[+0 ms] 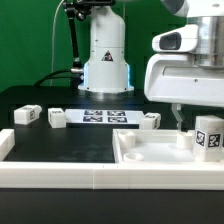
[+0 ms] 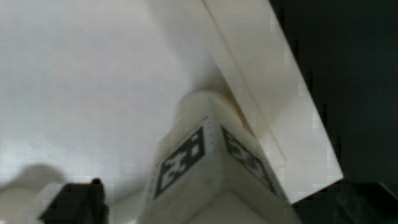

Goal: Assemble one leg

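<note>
The leg [image 1: 209, 137], a small white plastic oblong block with black-and-white tags, stands upright at the exterior view's right, on the large white tray-like square piece [image 1: 150, 152] lying on the black table [image 1: 60, 140]. The end effector [image 1: 181, 122] hangs just over it; it is open, not gripping. Three similar white tagged blocks [image 1: 27, 115] lie further left. In the wrist view, the leg [image 2: 210, 165] rises against the white piece [image 2: 98, 90], one dark fingertip [image 2: 75, 203] near it.

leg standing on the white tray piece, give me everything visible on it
The leg is a small white block, plastic by its look, with black-and-white square tags on its faces. It stands upright in the white tray-like piece, near the corner at the exterior view's right. The wrist view shows its tagged tip close up. The hand hovers over it; contact unclear.
</note>
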Motion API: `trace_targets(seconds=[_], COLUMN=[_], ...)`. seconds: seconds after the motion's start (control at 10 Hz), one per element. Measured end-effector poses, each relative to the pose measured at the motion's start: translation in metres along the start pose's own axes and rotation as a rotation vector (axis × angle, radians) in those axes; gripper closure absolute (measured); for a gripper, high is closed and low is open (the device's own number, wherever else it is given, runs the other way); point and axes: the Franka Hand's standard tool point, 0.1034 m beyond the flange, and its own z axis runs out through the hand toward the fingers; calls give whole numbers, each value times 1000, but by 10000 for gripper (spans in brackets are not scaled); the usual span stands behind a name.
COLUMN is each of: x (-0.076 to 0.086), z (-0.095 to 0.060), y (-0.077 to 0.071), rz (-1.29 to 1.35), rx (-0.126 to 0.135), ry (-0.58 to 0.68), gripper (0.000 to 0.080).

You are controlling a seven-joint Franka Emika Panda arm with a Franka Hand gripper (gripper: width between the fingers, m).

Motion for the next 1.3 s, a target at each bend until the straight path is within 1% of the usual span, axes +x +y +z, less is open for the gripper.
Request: trace_targets(seconds=[0.2,0.6,0.7,0.8,0.9,1.0,1.1,1.3], x=[0,0,0,0,1,2,2,2], z=[0,0,0,0,-1,0,0,0], y=[0,0,0,0,0,1,1,2], rz=[-173,-375,-464,-532,-611,-667,-649,-649], rx=[-1,-2,-3,-5,-15,-17,-17,-17], ry=[0,1,1,2,5,5,5,5], gripper=[151,151,151,151,151,151,151,402])
